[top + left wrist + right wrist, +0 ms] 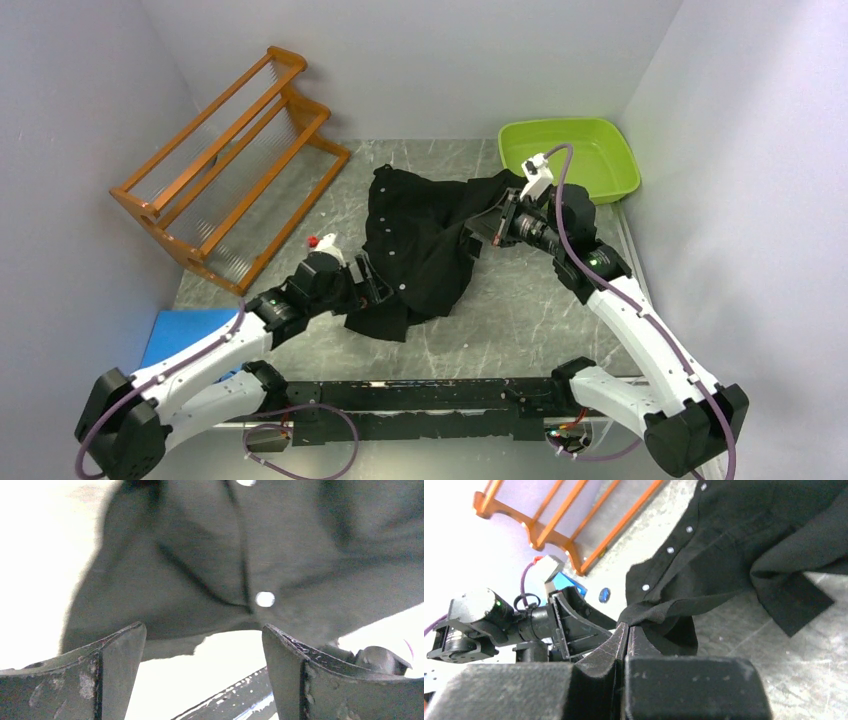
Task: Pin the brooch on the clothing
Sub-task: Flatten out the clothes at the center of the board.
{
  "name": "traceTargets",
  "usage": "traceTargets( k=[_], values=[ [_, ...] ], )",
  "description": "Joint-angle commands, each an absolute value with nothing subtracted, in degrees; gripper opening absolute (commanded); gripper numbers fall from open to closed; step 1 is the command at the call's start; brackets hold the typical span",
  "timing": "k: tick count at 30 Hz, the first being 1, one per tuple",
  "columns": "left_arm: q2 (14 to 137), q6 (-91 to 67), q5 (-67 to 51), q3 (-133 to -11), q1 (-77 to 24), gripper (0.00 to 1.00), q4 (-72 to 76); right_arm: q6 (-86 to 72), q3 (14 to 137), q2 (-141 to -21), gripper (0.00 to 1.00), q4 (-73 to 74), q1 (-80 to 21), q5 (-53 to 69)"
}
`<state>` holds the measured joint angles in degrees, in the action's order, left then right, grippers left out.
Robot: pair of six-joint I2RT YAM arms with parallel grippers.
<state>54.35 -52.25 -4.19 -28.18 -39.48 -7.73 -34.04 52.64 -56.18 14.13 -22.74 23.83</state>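
Note:
The black shirt [420,240] lies crumpled on the grey table, with pale buttons down its front [669,550]. My right gripper [497,226] is shut on a fold of the shirt's edge, and the pinched cloth shows at its tips [628,626]. My left gripper [375,285] is open and empty at the shirt's near left hem. In the left wrist view the cloth and a button [265,599] hang just beyond the spread fingers [205,640]. A small blue oval object [604,594], possibly the brooch, lies on the table behind the left gripper. It is hidden in the top view.
A wooden rack [235,165] stands at the back left. A green tub [568,155] sits at the back right. A blue box [185,335] lies at the near left. White walls close in the table.

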Motion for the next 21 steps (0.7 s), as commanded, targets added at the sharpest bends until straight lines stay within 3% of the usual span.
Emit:
traceTargets(
  k=[1, 5, 12, 21],
  values=[
    [49.72, -59.15, 13.14, -32.88, -39.64, 0.91, -34.35, -32.73, 57.70, -56.26, 0.00, 11.31, -22.42, 22.81],
    [49.33, -61.62, 15.76, -32.35, -39.51, 0.87, -41.17, -32.56, 56.65, -56.12, 0.00, 11.87, -22.40, 22.85],
    [54.92, -56.76, 2.67, -28.15, -39.06, 0.83, -24.34, -33.26, 55.20, -55.77, 0.00, 11.35, -22.38, 23.24],
    [65.37, -56.29, -0.28, -27.30, -38.99, 0.64, -12.72, -32.62, 55.65, -55.41, 0.00, 12.30, -22.37, 22.79]
  ],
)
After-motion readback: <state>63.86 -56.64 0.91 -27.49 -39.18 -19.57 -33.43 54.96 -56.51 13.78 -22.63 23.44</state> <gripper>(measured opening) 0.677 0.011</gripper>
